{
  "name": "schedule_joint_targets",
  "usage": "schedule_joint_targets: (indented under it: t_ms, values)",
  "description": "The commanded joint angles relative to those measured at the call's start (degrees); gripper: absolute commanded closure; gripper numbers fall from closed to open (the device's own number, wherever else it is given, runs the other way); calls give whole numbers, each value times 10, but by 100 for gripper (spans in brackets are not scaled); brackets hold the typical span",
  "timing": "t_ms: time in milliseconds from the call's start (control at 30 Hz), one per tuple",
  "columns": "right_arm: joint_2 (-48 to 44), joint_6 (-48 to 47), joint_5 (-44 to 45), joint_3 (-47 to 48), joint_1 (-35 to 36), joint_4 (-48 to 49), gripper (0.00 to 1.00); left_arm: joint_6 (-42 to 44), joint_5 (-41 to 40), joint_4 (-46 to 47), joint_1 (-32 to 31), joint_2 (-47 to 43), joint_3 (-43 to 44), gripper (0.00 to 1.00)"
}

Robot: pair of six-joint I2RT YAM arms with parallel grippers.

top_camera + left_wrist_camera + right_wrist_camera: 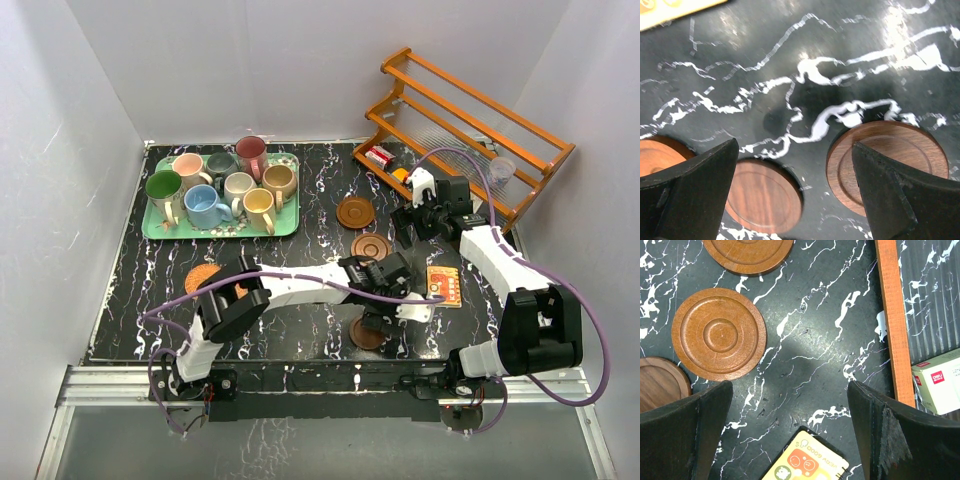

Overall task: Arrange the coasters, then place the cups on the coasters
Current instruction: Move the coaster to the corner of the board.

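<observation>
Several mugs, among them a green cup (163,188), a light blue cup (205,205) and a maroon cup (251,152), stand on a green tray (291,226) at the back left. Two brown coasters (355,212) (370,246) lie mid-table. A woven tan coaster (203,278) peeks from under the left arm. My left gripper (383,325) (794,147) hangs open over three dark coasters (765,195) (885,152) (654,155), holding nothing. My right gripper (412,225) (789,385) is open above bare table, beside a ringed coaster (720,340).
A square orange card (443,285) (807,457) lies just below the right gripper. A wooden rack (470,130) (892,320) stands at the back right, with a small clear glass (502,170) on it and a white box (937,380) under it. White walls close in the table.
</observation>
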Motion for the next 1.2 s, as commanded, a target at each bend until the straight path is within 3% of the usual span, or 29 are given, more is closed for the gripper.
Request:
schedule_joint_targets:
  t_ms: [0,233,633,1167]
  values:
    - [-17,1,7,10,-6,16,2,-2,-27,42,-3,43,37,5]
    - [-12,24,31,17,-38,17,2,8,-76,101,7,85,60,5]
    - [-24,42,29,20,-65,16,2,-6,-85,122,55,129,114,5]
    - [-24,43,27,20,-89,15,2,-16,-102,141,78,139,117,5]
